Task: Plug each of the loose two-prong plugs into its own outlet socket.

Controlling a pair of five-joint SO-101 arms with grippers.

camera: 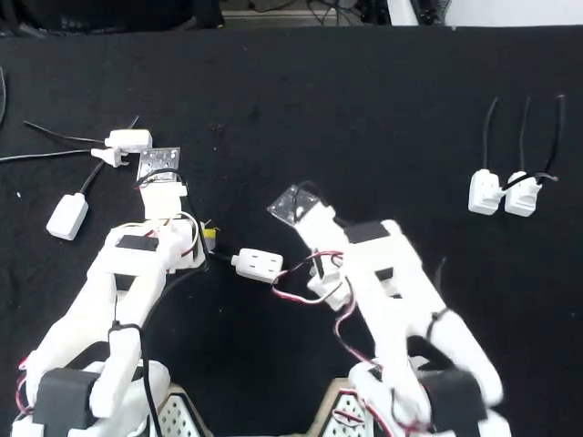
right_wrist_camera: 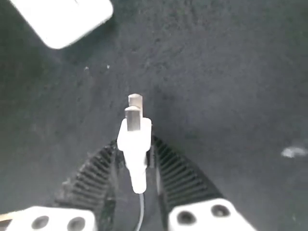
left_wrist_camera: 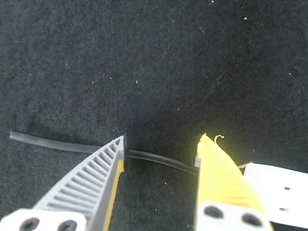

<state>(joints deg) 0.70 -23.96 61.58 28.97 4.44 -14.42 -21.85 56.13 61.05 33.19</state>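
My right gripper (right_wrist_camera: pixel 134 144) is shut on a white two-prong plug (right_wrist_camera: pixel 133 144). Its prongs point away from the wrist, toward a white outlet socket (right_wrist_camera: pixel 62 19) a short way off. That socket (camera: pixel 257 263) lies on the black cloth between the two arms. My left gripper (left_wrist_camera: pixel 161 142) stands open over the socket's black cable (left_wrist_camera: pixel 154 159), which runs crosswise under both fingers, with the socket's end (left_wrist_camera: pixel 281 195) just beside the yellow finger (left_wrist_camera: pixel 219 178). In the high view the left gripper (camera: pixel 208 244) sits just left of the socket.
One loose white plug (camera: pixel 127 139) (camera: pixel 109 157) and two other white socket blocks (camera: pixel 66 216) lie at the far left with black cords. Two white blocks (camera: pixel 485 191) (camera: pixel 521 196) with cords sit at the far right. The black cloth (camera: pixel 364 109) covers the table.
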